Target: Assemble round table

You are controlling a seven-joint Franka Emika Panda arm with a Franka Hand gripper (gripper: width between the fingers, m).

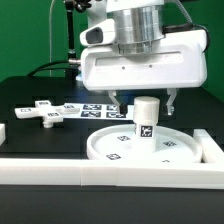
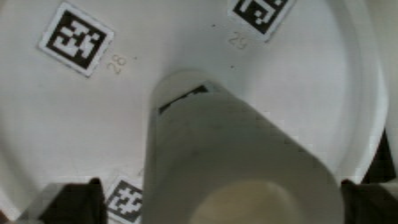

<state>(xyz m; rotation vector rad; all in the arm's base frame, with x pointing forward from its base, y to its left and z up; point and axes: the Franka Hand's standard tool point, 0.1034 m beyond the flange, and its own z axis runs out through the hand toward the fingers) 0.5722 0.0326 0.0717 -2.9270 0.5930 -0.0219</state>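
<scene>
The large round disc (image 1: pixel 112 150) lies flat on the table in the exterior view, tags on its face. The short cylindrical post (image 1: pixel 146 117) stands upright on its middle. My gripper (image 1: pixel 144 105) hangs straight over the post, open, one finger on each side of the post's top with a gap on both sides. In the wrist view the post (image 2: pixel 222 140) rises between my fingers from the disc (image 2: pixel 160 40); the gripper (image 2: pixel 222 200) is open and touches nothing. The small cross-shaped foot (image 1: pixel 45 112) lies at the exterior view's left.
The marker board (image 1: pixel 88 110) lies behind the disc, between it and the foot. White edge rails run along the front (image 1: pixel 100 172), the exterior view's left (image 1: pixel 3 131) and right (image 1: pixel 212 150). The disc sits against the front right corner.
</scene>
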